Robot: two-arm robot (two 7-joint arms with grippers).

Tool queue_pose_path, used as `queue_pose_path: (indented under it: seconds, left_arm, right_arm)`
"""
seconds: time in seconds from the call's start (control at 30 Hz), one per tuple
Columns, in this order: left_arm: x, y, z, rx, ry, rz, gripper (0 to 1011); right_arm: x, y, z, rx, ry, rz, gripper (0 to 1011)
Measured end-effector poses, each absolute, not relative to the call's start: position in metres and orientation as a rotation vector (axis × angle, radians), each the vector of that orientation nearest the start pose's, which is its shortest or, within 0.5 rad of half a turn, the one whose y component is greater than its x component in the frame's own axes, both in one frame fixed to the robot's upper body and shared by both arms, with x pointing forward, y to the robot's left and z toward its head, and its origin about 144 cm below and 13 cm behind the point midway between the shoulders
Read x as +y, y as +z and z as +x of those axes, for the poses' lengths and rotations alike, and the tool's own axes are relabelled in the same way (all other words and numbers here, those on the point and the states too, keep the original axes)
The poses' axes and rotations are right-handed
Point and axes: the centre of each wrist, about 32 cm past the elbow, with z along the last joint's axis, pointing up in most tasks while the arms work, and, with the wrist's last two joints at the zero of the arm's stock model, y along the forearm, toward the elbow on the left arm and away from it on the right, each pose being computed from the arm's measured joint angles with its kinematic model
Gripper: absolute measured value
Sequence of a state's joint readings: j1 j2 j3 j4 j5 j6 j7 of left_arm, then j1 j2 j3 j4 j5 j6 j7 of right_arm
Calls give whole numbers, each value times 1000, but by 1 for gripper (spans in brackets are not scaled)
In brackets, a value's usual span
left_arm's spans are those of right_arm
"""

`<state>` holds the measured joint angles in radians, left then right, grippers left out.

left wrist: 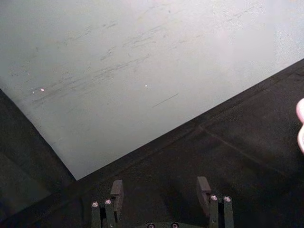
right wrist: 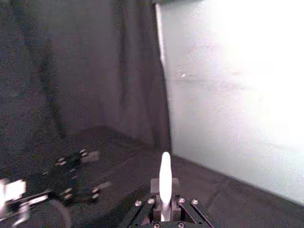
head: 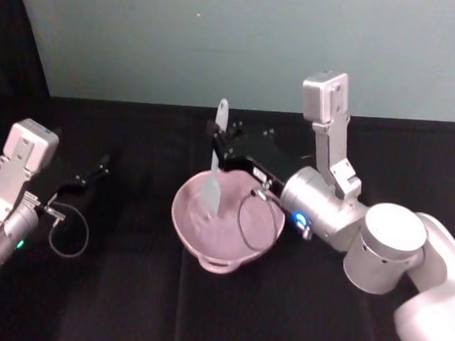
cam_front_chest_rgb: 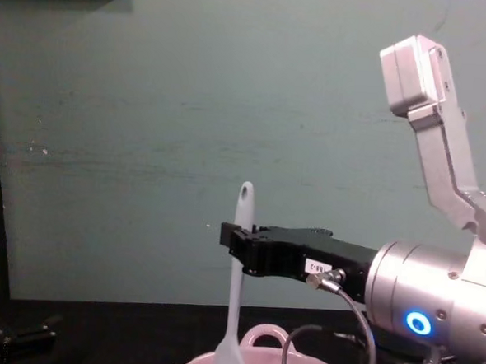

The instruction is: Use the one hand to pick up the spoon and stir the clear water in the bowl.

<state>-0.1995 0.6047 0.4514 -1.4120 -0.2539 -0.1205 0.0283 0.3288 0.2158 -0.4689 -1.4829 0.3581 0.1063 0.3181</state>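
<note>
Your right hand point(head: 217, 142) is clamped on the spoon point(head: 215, 166) partway up its handle. It holds the spoon nearly upright over the bowl point(head: 190, 228), which sits near the middle of the black surface point(head: 129, 303). The head view places the spoon's blade inside the bowl. The chest view adds that the blade shows in front of the far rim and that the handle's end stands above the hand. In the right wrist view, the handle tip rises between the pinched jaws. Your left hand point(head: 103, 164) sits low near the surface's left edge, and its wrist view shows the fingers point(left wrist: 116, 190) apart.
</note>
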Motion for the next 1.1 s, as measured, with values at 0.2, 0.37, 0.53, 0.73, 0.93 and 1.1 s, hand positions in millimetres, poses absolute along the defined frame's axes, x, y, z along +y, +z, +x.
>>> queue_pose_path:
  seconds: [0.2, 0.37, 0.53, 0.73, 0.93, 1.1]
  left_arm:
    - [310, 1140, 489, -285, 1248, 304, 1011]
    - [310, 1140, 489, -285, 1248, 304, 1011]
    - [310, 1140, 489, -285, 1248, 304, 1011]
    - [310, 1140, 489, -285, 1248, 304, 1011]
    - [310, 1140, 489, -285, 1248, 304, 1011]
    - [310, 1140, 489, -285, 1248, 304, 1011]
  right_arm:
    - [-152, 1198, 533, -61, -905, 35, 113]
    - [-157, 1197, 536, -107, -956, 28, 113]
    - [-170, 1195, 533, -157, -986, 11, 112]
    - [-187, 1199, 520, -153, -966, -29, 113]
    - [-195, 1206, 503, -142, -925, -37, 113]
    - [-195, 1209, 493, -119, -891, -37, 113]
